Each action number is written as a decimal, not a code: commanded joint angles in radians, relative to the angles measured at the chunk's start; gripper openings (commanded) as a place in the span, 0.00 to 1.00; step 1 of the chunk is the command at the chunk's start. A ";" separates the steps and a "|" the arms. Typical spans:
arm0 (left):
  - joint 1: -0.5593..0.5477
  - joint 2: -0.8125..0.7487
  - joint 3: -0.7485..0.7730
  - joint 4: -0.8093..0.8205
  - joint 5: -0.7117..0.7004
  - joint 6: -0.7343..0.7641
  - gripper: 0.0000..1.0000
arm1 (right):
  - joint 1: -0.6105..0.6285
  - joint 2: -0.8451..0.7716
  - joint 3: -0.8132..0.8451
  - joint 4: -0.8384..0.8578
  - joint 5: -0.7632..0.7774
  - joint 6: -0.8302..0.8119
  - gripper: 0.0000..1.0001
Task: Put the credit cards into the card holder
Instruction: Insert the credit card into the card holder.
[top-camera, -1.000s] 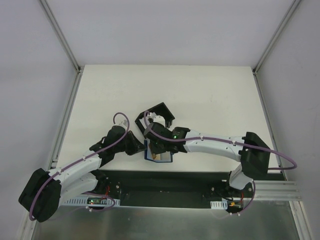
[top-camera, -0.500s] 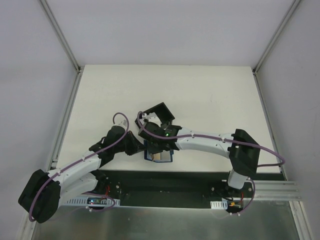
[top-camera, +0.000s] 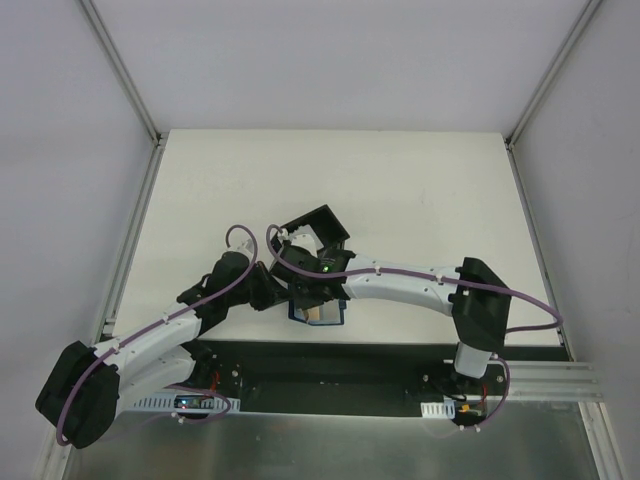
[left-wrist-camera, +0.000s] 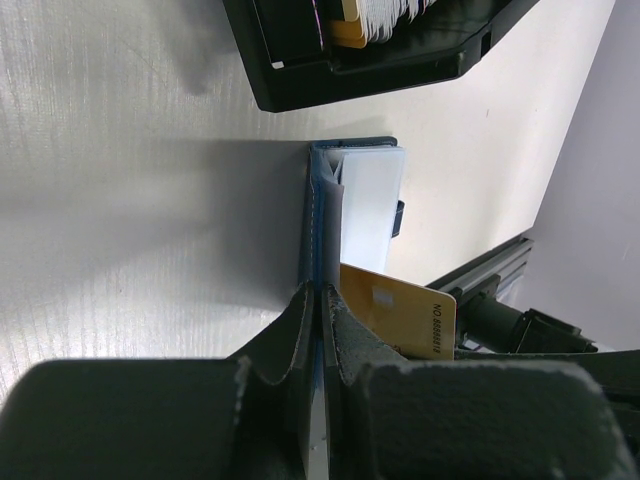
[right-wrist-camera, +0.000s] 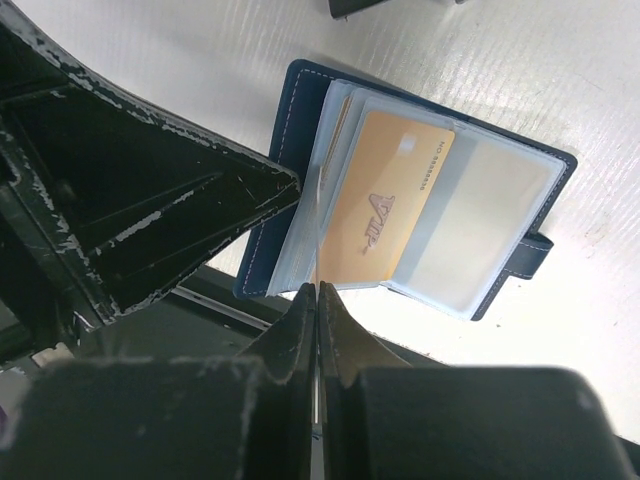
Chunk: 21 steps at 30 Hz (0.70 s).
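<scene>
The navy card holder (top-camera: 332, 314) lies open near the table's front edge. My left gripper (top-camera: 279, 295) is shut on its raised left cover (left-wrist-camera: 322, 215). In the right wrist view the holder (right-wrist-camera: 295, 110) shows clear sleeves, with a tan credit card (right-wrist-camera: 385, 215) in one and a pale face beside it. The tan card also shows in the left wrist view (left-wrist-camera: 400, 312). My right gripper (right-wrist-camera: 317, 292) is shut on a thin whitish card (right-wrist-camera: 318, 240) seen edge-on. Its far end is at the sleeves just left of the tan card.
A black open-sided box frame (top-camera: 318, 228) stands just behind the holder and holds more cards (left-wrist-camera: 375, 12). The left gripper's black body (right-wrist-camera: 150, 200) sits close to the holder's left side. A black base strip (top-camera: 330, 365) runs along the near edge.
The right arm's forearm and elbow have swung left while its gripper stayed over the holder. The left arm and the holder have not moved.
</scene>
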 joint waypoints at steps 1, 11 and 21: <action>0.004 -0.026 0.003 0.048 0.016 0.008 0.00 | 0.009 0.020 0.041 -0.057 0.006 -0.009 0.00; 0.004 -0.015 -0.001 0.048 0.015 0.008 0.00 | 0.023 0.031 0.100 -0.184 0.104 -0.035 0.00; 0.004 -0.024 -0.010 0.051 0.015 0.006 0.00 | 0.018 -0.044 0.047 -0.056 0.067 -0.024 0.00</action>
